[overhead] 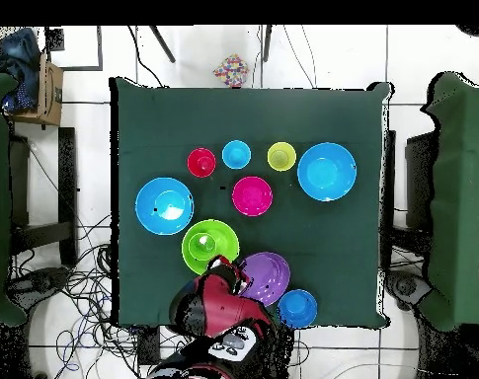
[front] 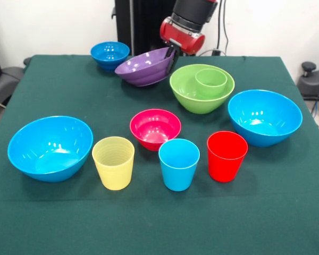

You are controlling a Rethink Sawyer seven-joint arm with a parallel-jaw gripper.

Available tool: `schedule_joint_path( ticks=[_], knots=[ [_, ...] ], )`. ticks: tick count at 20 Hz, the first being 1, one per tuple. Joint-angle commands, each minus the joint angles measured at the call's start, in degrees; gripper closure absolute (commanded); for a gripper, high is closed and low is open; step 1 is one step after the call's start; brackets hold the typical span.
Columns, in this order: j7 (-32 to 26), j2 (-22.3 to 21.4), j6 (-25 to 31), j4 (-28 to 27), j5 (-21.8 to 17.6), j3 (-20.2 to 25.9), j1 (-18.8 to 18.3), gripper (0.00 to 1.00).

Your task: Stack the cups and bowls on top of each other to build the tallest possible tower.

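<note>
My gripper (front: 171, 55) is shut on the right rim of the wide purple bowl (front: 144, 67), which hangs tilted at the table's far side; both also show in the overhead view, gripper (overhead: 234, 273) and bowl (overhead: 268, 277). Beside it stands the lime-green bowl (front: 187, 98) with the green cup (front: 211, 81) upright inside it. The small dark blue bowl (front: 110, 54) sits far left. The small pink-red bowl (front: 155, 128) is in the middle. The pale yellow cup (front: 113, 162), light blue cup (front: 178, 164) and red cup (front: 226, 156) stand in a near row.
Two large light blue bowls stand upright, one near left (front: 50, 147) and one at the right (front: 265, 117). The table has a dark green cloth (front: 159, 218). Cables lie on the floor around the robot's base (overhead: 85, 286).
</note>
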Motion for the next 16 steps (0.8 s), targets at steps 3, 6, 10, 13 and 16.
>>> schedule_joint_path(
  ticks=[3,6,10,13,16],
  knots=[
    [6.14,-3.6,8.95,-2.74,3.04,3.43,0.37,1.0],
    [5.38,-7.75,14.08,-3.27,3.02,3.72,-0.14,1.0],
    [4.04,-11.12,25.81,-7.92,3.89,0.19,2.52,1.0],
    [4.25,-12.51,32.5,-11.68,3.66,-1.27,3.34,1.0],
    [3.86,-14.74,38.5,-14.61,2.77,-0.93,2.47,1.0]
  ],
)
